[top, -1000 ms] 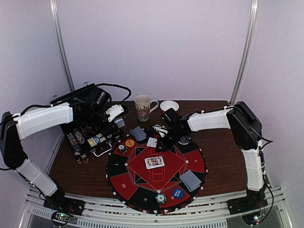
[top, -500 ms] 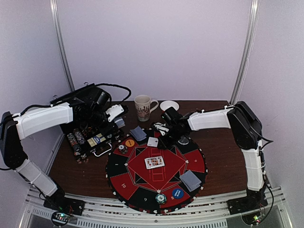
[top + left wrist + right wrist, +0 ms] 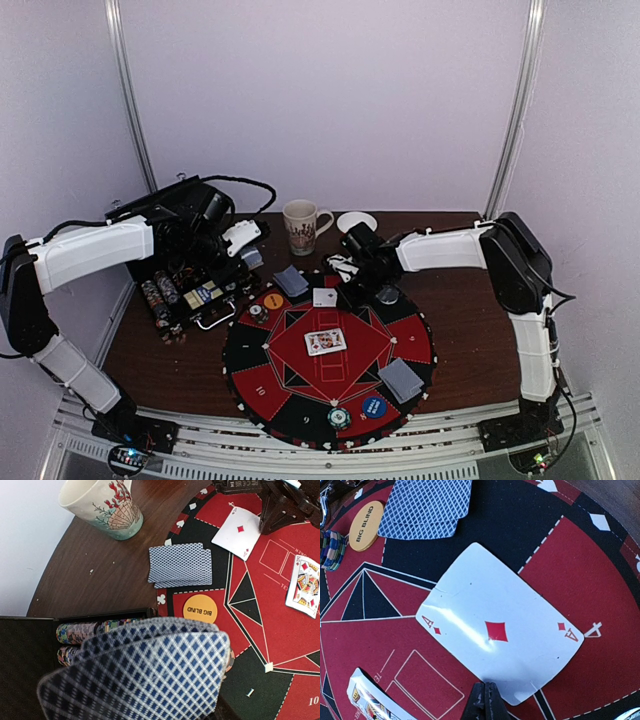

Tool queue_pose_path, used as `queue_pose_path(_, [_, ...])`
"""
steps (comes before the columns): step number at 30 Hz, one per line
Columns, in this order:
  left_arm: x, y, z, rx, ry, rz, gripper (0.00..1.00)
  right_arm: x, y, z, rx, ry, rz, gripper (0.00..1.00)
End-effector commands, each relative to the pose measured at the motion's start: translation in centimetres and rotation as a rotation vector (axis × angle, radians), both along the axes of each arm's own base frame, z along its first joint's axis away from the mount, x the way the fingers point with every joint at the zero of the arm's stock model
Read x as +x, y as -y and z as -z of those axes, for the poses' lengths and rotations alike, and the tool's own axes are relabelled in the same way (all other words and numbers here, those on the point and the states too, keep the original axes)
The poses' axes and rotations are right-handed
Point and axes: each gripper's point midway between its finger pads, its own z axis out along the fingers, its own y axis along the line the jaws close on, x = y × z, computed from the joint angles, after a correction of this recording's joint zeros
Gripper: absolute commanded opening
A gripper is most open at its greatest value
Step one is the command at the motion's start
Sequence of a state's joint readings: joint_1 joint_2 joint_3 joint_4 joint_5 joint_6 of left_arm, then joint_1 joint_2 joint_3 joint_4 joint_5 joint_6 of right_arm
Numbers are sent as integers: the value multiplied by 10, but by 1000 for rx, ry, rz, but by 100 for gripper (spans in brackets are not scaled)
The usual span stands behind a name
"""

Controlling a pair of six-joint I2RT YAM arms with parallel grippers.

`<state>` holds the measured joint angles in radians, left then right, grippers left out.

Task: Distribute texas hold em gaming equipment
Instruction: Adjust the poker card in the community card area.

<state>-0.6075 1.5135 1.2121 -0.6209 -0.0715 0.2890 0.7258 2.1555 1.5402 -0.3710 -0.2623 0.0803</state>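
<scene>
The right hand [image 3: 485, 701], its fingers pinched shut on nothing, hangs over the near edge of the ace of diamonds [image 3: 499, 630]; whether it touches the card cannot be told. The ace lies face up and flat on the far part of the round felt mat [image 3: 412, 340], straddling a red field and a black one. Just beyond it, at the mat's far-left rim, sits a face-down card pile [image 3: 180, 565], with the orange Big Blind disc [image 3: 200, 609] beside it and a small chip stack [image 3: 330, 547] close by. A strip of open red felt separates the ace from the king card [image 3: 325, 341] at the mat's centre.

The left hand [image 3: 247, 257] hovers by the open black case [image 3: 170, 262] at the counter's far left, gripping a fan of blue-backed cards [image 3: 145, 675] that covers the lower left and middle of its wrist view. A second card pile [image 3: 401, 379], a blue disc [image 3: 373, 407] and a striped chip [image 3: 340, 417] lie along the mat's near rim. A mug [image 3: 303, 226] and a small white dish [image 3: 356, 222] stand behind the mat, and brown counter [image 3: 470, 330] shows to the mat's right.
</scene>
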Motion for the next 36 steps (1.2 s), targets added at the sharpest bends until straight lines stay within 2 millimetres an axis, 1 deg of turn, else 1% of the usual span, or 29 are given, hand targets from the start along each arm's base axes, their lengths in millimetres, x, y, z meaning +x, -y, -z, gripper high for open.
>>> queue_pose_path(1, [7,0,-12,-29,44,-10,45,-18,-10,-19,42,-24,-96,3])
queue_pose_path(3, [7,0,-12,-31,45,-9,45,-38,-24,-40,129,-30,-193,12])
queue_pose_path(4, [7,1,-12,-31,44,-10,45,-46,-28,-49,165,-31,-234,17])
queue_pose_path(6, [7,1,-12,-32,43,-10,45,-60,-30,-60,208,-33,-284,28])
queue_pose_path(7, [7,1,-13,-32,45,-8,45,-62,-29,-63,221,-40,-277,32])
queue_pose_path(8, [7,1,-13,-33,45,-8,45,-60,-25,-64,230,-56,-243,34])
queue_pose_path(10, [6,0,-13,-34,46,-11,45,-59,-14,-58,255,-134,-134,34])
queue_pose_path(12, [5,-1,-13,-34,47,-12,45,-66,-7,-53,314,-248,-19,38])
queue_pose_path(15, [4,-1,-13,-36,46,-10,45,-76,1,-44,377,-322,90,43])
queue_pose_path(18, [5,0,-14,-43,44,-10,45,-89,4,-36,414,-404,156,46])
queue_pose_path(22, [5,1,-15,-45,44,-8,45,-92,11,-23,410,-435,225,47])
queue_pose_path(27, [5,1,-16,-47,47,-8,45,-96,5,-2,427,-521,255,46])
queue_pose_path(32, [4,-1,-16,-43,50,-8,45,-94,-1,4,458,-548,267,45])
queue_pose_path(36, [4,0,-15,-40,48,-7,45,-93,-6,5,493,-574,272,42])
